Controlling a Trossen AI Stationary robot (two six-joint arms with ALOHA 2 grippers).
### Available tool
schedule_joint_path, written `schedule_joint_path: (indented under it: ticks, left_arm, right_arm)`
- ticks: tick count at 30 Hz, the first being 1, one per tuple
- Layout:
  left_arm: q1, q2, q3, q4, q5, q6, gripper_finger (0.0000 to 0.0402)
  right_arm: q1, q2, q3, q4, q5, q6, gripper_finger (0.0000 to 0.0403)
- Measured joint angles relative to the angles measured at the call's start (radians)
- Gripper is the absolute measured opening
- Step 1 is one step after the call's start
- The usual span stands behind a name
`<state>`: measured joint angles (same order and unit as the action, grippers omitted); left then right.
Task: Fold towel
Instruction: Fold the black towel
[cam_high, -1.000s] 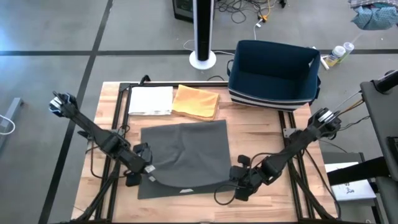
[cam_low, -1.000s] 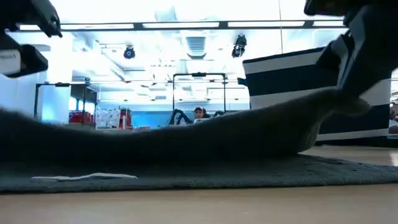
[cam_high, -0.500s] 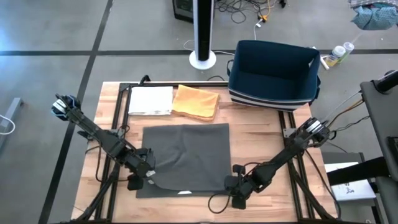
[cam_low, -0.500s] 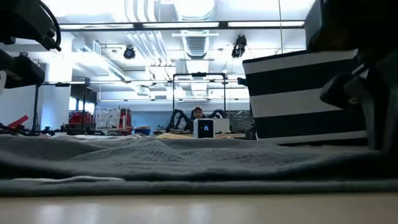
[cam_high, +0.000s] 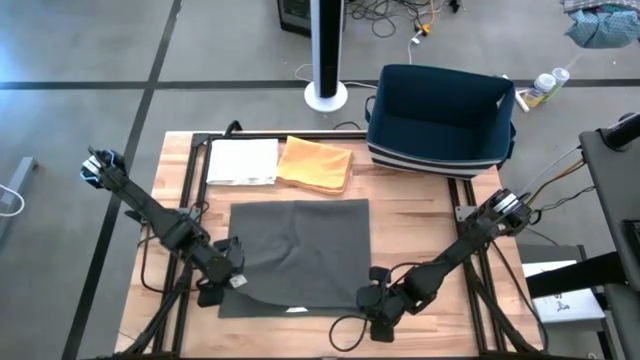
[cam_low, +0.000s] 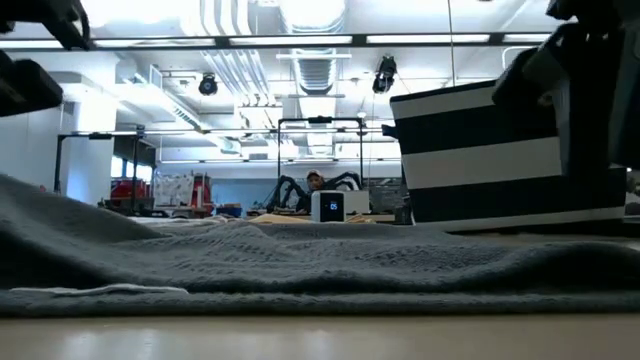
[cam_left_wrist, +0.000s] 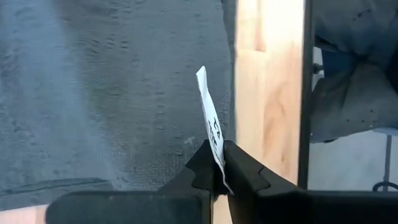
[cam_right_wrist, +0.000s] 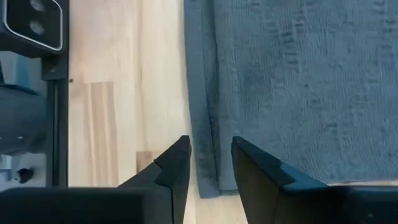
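A grey towel (cam_high: 298, 252) is lying folded near the table's (cam_high: 420, 225) front edge as the left gripper (cam_left_wrist: 219, 169) is pinching the towel's white tag (cam_left_wrist: 211, 134) and the right gripper (cam_right_wrist: 210, 160) is hovering with jaws parted, empty, over the towel's edge; judging by this, the right needs to close next.

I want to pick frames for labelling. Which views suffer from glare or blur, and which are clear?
Low view: ceiling lights glare white, the near table edge is soft, the grey towel fills the foreground. Left wrist view: towel weave slightly soft, white tag between the fingers readable. Right wrist view: crisp weave. High view: even light, weak shadows.
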<state>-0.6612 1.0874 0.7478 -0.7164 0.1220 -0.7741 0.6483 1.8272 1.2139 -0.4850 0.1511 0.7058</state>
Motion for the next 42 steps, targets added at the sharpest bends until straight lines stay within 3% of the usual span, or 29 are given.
schedule_joint_path:
  ticks: [6, 16, 23, 35, 42]
  left_arm:
    - [-0.008, 0.010, -0.002, -0.003, -0.008, -0.013, 0.0016]
    - [-0.008, 0.014, -0.003, -0.002, -0.012, -0.021, 0.0020]
    - [-0.008, 0.019, -0.004, -0.001, -0.026, -0.025, 0.0015]
    - [-0.008, 0.020, -0.004, -0.001, -0.026, -0.024, 0.0012]
    - [-0.008, 0.020, -0.004, -0.001, -0.026, -0.028, 0.0014]
  right_arm:
    - [0.013, 0.076, 0.000, -0.005, 0.017, -0.008, 0.0106]
    - [0.027, 0.106, 0.057, -0.072, 0.171, -0.035, 0.0092]
    - [0.040, 0.106, 0.056, -0.084, 0.114, -0.037, 0.0088]
    - [0.043, 0.110, 0.037, -0.057, 0.160, -0.026, 0.0165]
    - [0.041, 0.133, 0.036, -0.046, 0.160, -0.018, 0.0173]
